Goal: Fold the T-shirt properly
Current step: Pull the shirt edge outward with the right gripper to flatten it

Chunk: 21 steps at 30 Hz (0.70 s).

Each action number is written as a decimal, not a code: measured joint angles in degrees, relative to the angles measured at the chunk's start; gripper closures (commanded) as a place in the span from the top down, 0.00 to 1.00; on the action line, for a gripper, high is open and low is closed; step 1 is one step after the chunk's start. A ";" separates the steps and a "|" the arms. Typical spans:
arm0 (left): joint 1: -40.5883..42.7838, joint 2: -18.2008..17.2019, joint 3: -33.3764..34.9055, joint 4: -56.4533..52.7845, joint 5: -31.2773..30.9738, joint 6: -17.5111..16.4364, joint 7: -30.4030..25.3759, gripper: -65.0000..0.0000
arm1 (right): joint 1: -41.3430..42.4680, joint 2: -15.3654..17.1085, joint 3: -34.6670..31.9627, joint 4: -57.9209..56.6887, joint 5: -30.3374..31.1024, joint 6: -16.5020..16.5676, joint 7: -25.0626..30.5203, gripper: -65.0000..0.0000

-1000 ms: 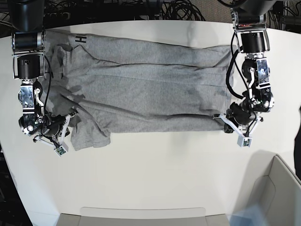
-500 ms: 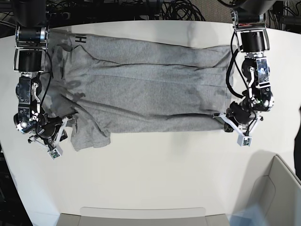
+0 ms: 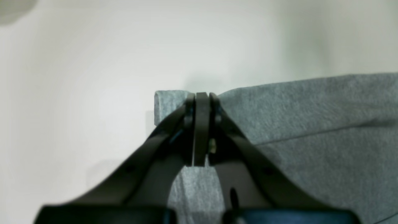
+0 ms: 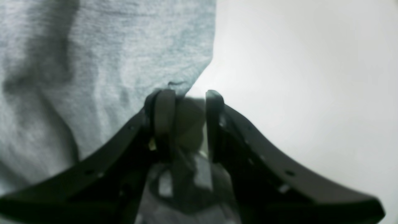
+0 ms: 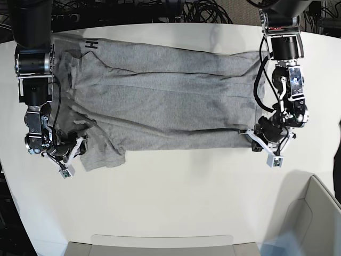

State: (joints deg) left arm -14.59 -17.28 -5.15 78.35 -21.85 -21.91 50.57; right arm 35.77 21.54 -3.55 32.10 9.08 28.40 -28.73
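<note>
Clearly the left gripper [image 3: 201, 102] has its jaws pressed together on a corner of the T-shirt [image 5: 165, 104], with a small flap of grey fabric poking out past the tips in its wrist view; in the base view this is the garment's near corner on the right-hand end. The right gripper [image 4: 184, 96] stands with its jaws apart, nothing between them, the cloth edge lying just beyond and to the left of its tips, over the white table [image 5: 176, 192]. From these two ends outward, the T-shirt stretches flat across the table with its long axis running side to side between the arms, black lettering [image 5: 91, 46] showing at the far corner by the right arm. A rumpled sleeve [image 5: 101, 153] juts toward the near edge just beside the right gripper. My judgement is that the next move hinges on this: the right end is held, the left end is free, and the right arm is nearer the loose sleeve.
</note>
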 measured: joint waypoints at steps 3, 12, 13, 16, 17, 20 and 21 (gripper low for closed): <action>0.02 -0.02 0.00 0.00 0.02 0.00 -0.02 0.00 | 0.37 -1.31 0.00 -1.20 0.07 -1.49 1.09 0.27; 0.02 -0.04 0.00 -0.02 0.02 0.02 -0.02 0.00 | -0.44 -5.42 -2.47 -1.64 -8.59 -7.10 5.33 0.27; 0.00 -0.04 0.00 -0.02 0.00 0.00 -0.02 0.00 | -0.52 -5.77 -2.47 -1.53 -8.70 -7.17 5.18 0.25; 0.00 0.00 0.00 -0.02 0.00 0.00 -0.02 0.00 | -0.39 -6.54 -2.84 -1.33 -8.66 -6.58 3.58 0.06; 0.02 -0.02 0.00 -0.02 0.00 0.00 -0.02 0.00 | -0.28 -6.54 -3.43 -1.31 -8.70 -5.55 3.50 0.00; 0.00 -0.02 -0.11 -0.02 0.00 0.00 -0.04 0.00 | -0.15 -6.54 -3.76 -1.18 -8.83 -5.09 3.17 0.00; 0.00 -0.02 -0.11 -0.02 0.00 0.00 -0.04 0.00 | -0.04 -6.56 -3.76 -1.18 -8.85 -5.07 2.99 0.00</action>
State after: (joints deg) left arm -14.59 -17.30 -5.26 78.32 -21.85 -21.91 50.52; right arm 35.73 14.98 -7.31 30.92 0.23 23.33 -25.74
